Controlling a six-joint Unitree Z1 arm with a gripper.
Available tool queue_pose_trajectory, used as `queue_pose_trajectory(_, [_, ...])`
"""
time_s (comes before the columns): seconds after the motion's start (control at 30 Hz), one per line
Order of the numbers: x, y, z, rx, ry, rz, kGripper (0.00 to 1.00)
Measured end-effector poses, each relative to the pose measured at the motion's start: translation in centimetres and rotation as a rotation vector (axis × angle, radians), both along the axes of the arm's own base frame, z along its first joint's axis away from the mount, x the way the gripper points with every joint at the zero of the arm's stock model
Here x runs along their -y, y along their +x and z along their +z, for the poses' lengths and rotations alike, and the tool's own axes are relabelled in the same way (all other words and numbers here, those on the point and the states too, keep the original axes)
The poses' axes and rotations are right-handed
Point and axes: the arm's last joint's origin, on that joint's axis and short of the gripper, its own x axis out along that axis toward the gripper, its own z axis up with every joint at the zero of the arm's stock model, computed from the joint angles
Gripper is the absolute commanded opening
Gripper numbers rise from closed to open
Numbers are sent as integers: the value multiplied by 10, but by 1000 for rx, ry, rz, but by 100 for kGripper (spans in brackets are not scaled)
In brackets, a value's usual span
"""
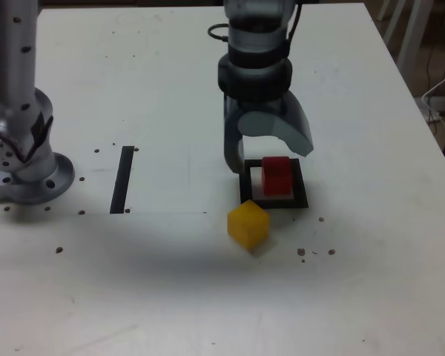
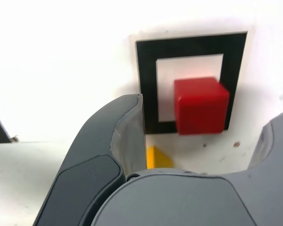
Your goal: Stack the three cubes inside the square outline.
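Two cubes show in the frames: the red cube point(image 1: 277, 176) sits inside the square outline point(image 1: 302, 194), toward its right side in the exterior view, and the yellow cube point(image 1: 248, 225) lies just near of the frame, turned corner-on; the green one is not in sight. The gripper point(image 1: 265, 154) hangs above the red cube, jaws spread wide, gripping nothing. The yellow block looks light, rigid and smooth, so the sound grip is probably on two opposite flat faces, with the wrist turned to match its skewed sides, not its corners.
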Motion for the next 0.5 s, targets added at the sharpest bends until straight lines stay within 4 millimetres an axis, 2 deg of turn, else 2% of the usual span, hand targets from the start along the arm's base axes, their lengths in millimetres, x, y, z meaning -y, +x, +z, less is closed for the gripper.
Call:
queue_pose_trajectory(0.23, [20, -19, 13, -17, 4, 0, 99])
queue_pose_trajectory(0.5, [49, -30, 13, -35, -19, -12, 99])
